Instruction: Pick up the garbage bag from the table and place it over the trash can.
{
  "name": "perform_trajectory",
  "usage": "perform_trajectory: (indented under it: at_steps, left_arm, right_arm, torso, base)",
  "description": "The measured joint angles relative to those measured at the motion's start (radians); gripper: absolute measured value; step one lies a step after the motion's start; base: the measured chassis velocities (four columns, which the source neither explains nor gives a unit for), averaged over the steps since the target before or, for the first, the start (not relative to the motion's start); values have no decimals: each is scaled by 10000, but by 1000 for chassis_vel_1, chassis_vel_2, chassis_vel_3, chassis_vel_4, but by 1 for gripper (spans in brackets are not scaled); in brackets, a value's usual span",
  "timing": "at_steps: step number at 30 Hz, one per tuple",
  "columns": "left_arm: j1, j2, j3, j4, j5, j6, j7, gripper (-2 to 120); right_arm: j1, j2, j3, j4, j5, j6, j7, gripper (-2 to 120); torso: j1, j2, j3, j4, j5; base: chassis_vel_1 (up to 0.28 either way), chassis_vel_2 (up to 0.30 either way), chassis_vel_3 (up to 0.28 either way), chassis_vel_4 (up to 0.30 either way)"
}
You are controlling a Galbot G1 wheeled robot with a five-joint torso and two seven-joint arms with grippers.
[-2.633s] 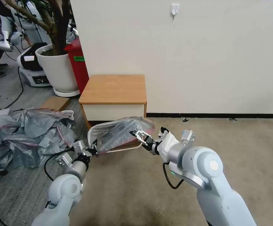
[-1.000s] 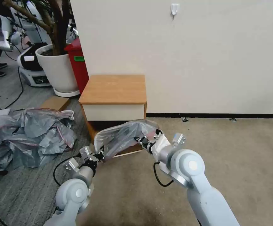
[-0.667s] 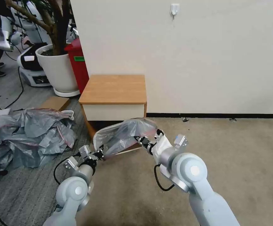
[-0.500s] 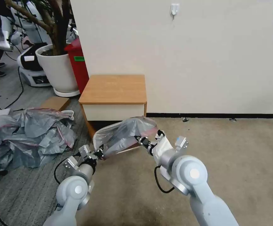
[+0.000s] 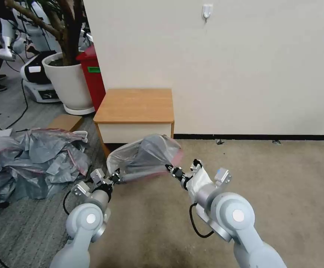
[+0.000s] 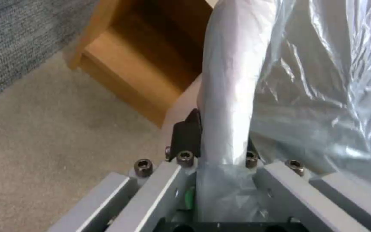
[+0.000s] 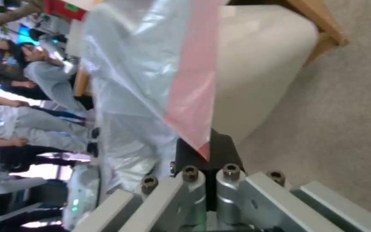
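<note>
Here, garbage bag (image 5: 150,154) stretched between both hands, table (image 5: 135,105) behind, bag heap (image 5: 31,160) leftward

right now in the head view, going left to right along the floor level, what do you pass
heap of grey bags → left end effector, shut on the garbage bag → garbage bag draped over the trash can → right end effector, shut on the bag's other edge → bare carpet

Open carpet (image 5: 266,178) rightward; table (image 5: 135,106) directly behind, bag heap (image 5: 31,160) leftward.
</note>
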Motion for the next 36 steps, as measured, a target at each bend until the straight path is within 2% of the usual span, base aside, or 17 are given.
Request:
perform_trajectory:
  at_steps: [7, 17, 29, 34, 36]
  left_arm:
    - [95, 24, -80, -149, -382, 174, -121, 4]
    - [439, 58, -245, -455, -953, 998, -149, 4]
    - [663, 62, -303, -586, -1282, 1349, -300, 4]
    - [768, 93, -331, -625, -1358, 1508, -370, 4]
    - [734, 156, -380, -598, -1350, 1486, -386, 4]
  right_arm:
    - [85, -69, 6, -472, -296, 1, -155, 0]
    - [310, -118, -245, -1186, -1102, 39, -183, 0]
    - [349, -151, -379, -1681, -1717, 173, -387, 0]
    - [302, -245, -515, -1829, -2348, 291, -624, 0]
    - [174, -384, -680, -1796, -3101, 514, -798, 6]
  torso:
    - [0, 0, 0, 0, 0]
    - [0, 0, 0, 1, 0]
    - [0, 0, 0, 0, -1]
    - [0, 0, 0, 0, 0]
    - [0, 0, 0, 1, 0]
  base:
    - [0, 0, 0, 0]
    - [0, 0, 0, 0]
    - [0, 0, 0, 0]
    - [0, 0, 0, 0]
    - [0, 0, 0, 0]
